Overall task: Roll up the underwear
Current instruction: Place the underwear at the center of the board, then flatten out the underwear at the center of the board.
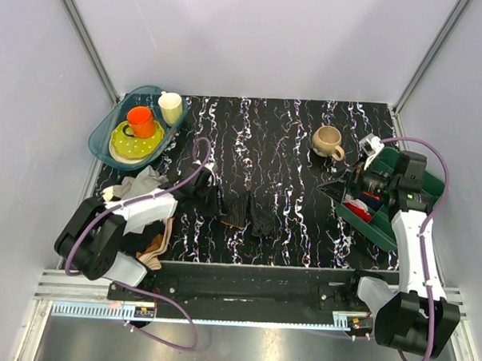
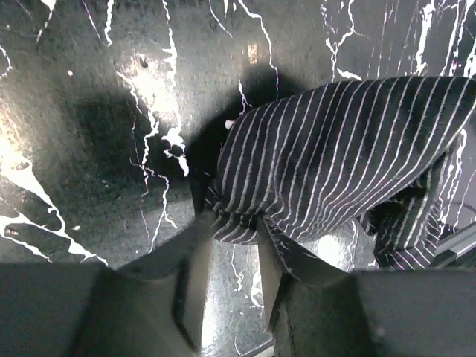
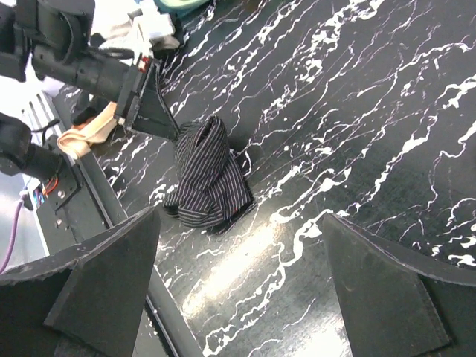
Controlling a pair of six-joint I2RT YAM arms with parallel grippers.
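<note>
Left gripper (image 2: 234, 227): jaws narrow, closed on a fold at the edge of the underwear (image 2: 335, 156), with striped fabric bunched between the fingertips. The garment lies crumpled near the middle of the black marbled table (image 1: 298, 151), its pinched end raised in a peak. Right gripper (image 1: 339, 191): jaws spread wide, holding nothing, positioned beside the green bin (image 1: 424, 168), well apart from the garment.

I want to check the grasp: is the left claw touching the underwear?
Touching. The left wrist view shows the underwear edge bunched between the fingers of the left claw, against both.
</note>
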